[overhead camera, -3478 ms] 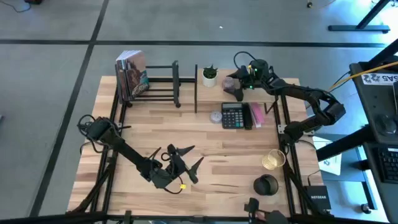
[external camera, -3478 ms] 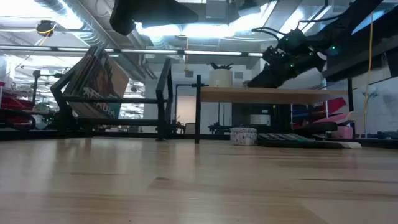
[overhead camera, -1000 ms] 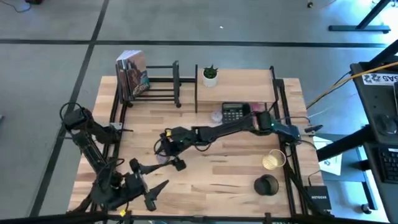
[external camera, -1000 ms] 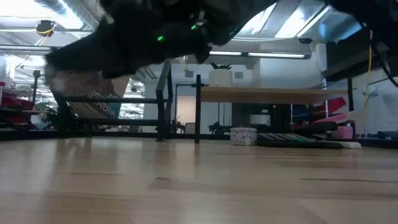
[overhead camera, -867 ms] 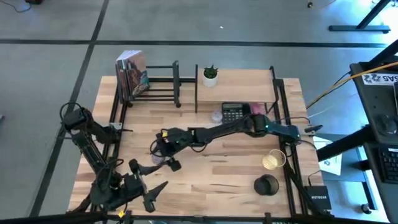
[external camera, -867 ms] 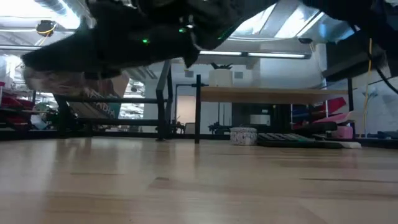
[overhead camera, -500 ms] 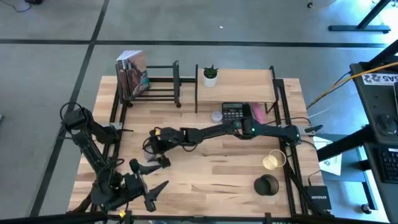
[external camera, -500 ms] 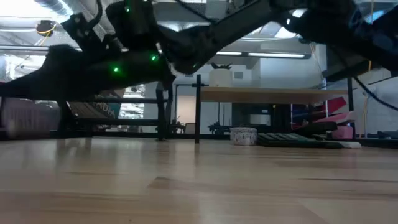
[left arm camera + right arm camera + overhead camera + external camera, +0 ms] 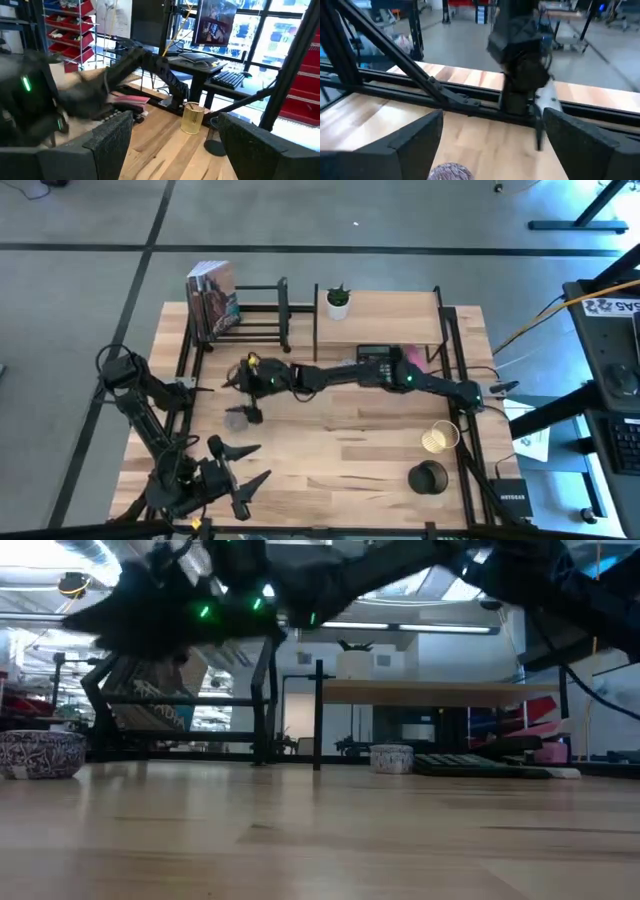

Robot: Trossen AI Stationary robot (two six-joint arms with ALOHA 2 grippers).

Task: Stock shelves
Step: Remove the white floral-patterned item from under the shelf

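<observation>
A small patterned bowl stands on its base on the tabletop, left of centre; the low view shows it at the left. My right gripper hovers open just beyond and above it, and the bowl's rim shows below its fingers. My left gripper waits open near the front-left corner. The two-level wood shelf holds a potted plant. The black rack holds books that lean at its left end.
A calculator and a pink thing lie in front of the wood shelf. A gold wire cup and a black round thing stand at the front right. My right arm stretches across the table's middle.
My right gripper has carried the bowl toward the table's left edge, set it down on the tabletop and let go. It has then drawn up and toward the far edge. The bowl now stands alone.
</observation>
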